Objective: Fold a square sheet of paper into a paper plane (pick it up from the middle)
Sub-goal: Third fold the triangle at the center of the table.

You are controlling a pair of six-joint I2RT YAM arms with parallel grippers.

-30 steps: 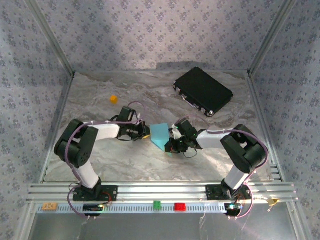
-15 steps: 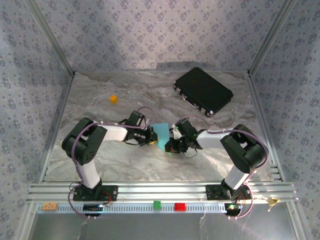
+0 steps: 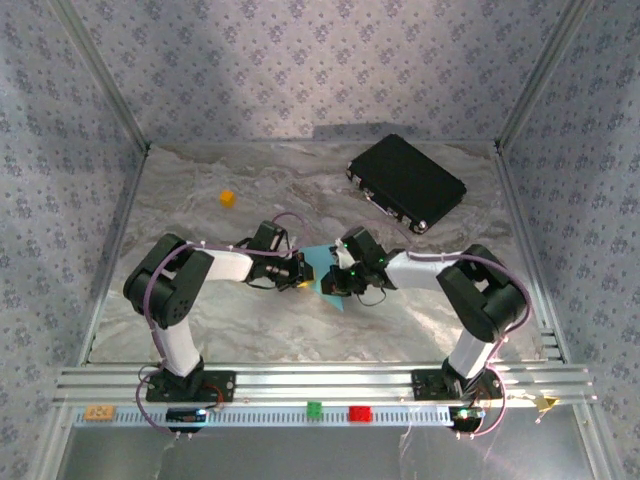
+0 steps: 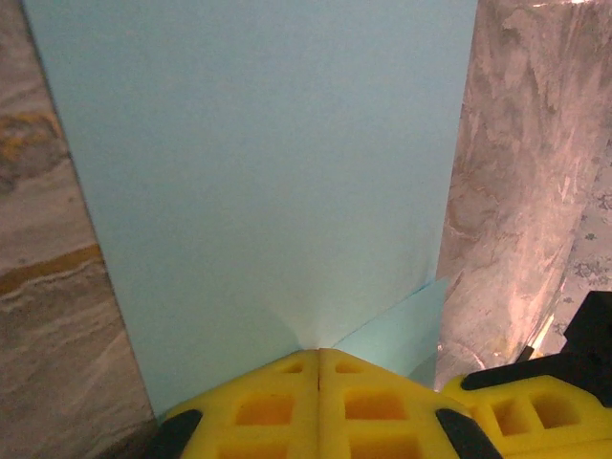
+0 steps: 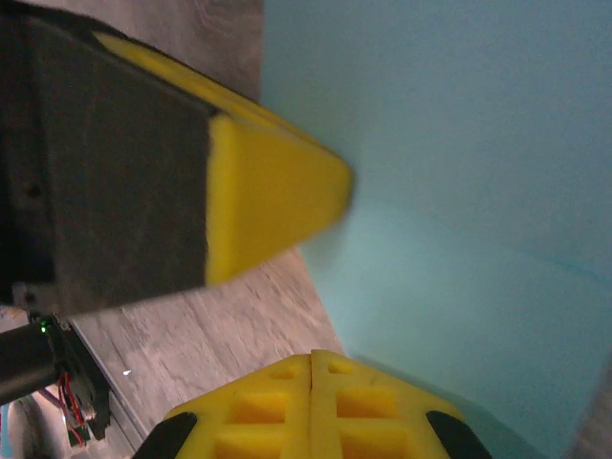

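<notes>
Black case (image 3: 406,183) flat at far right of marble tabletop (image 3: 200,200); small orange cube (image 3: 228,198) far left, well apart.

Left claw (image 3: 301,274), right claw (image 3: 331,283) shut, at blue paper (image 3: 321,264) mid-table

enclosure, three walls, one wallpaper throughout: pale grey-lilac with a small repeating floral motif. landmark is the aluminium rail (image 3: 320,380), several parallel slotted profiles.

- back wall (image 3: 320,60): faces the rail from across the table.
- left wall (image 3: 45,220) and right wall (image 3: 605,200): run back from the rail's two ends.
- metal corner posts (image 3: 100,75): slim, one at each seam between a side wall and the back wall.
- table top (image 3: 200,200): grey-white marbled sheet, slightly wrinkled, begins directly behind the rail; glossy highlights in the left wrist view.
- ruler strip (image 3: 260,414): white, just in front of the rail; green block (image 3: 314,409) and red block (image 3: 359,412) near its middle, orange tag (image 3: 98,411) toward its left end.

light: diffuse, with a soft darker patch on the back wall.
</notes>
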